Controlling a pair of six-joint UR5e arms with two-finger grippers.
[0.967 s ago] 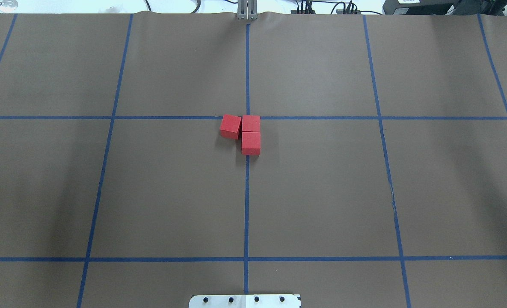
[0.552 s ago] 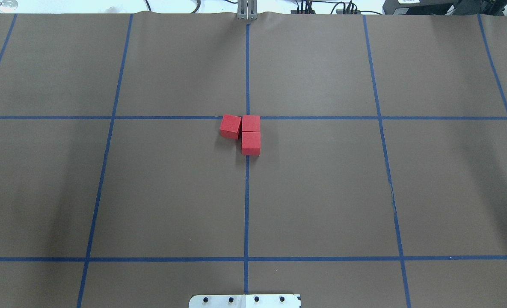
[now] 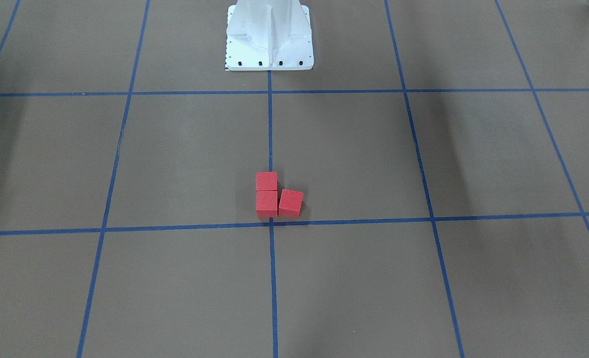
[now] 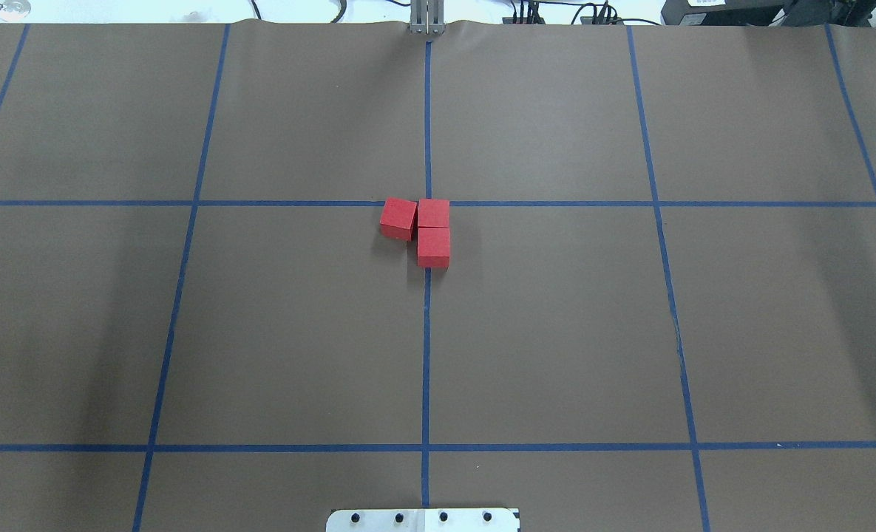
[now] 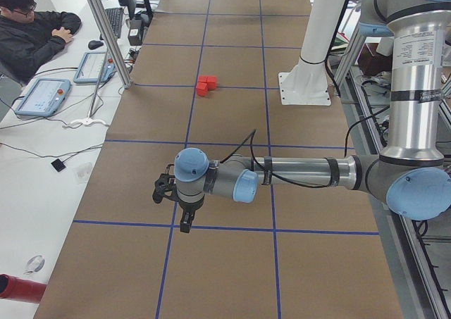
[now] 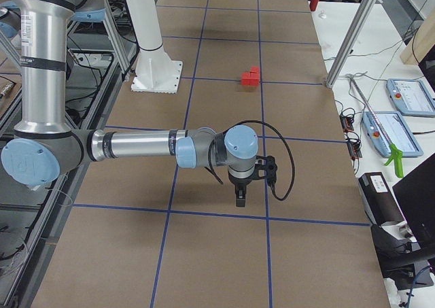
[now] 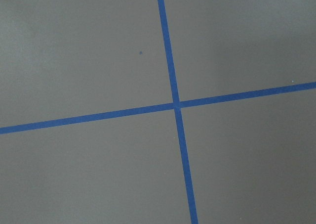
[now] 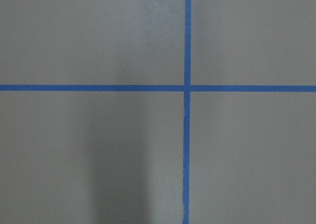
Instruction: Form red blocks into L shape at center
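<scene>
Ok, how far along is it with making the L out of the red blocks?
Looks done: the three red blocks sit in an L where the blue tape lines cross at centre, two in line, the third block beside the far one. In hand: nothing; the left claw and right claw hang well away from them. Left: perhaps squaring the third block, which sits slightly turned.

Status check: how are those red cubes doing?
Left gripper, right gripper far out, open or shut unclear. Red blocks in an L at center, one skewed. Nothing seen blocking them.
</scene>
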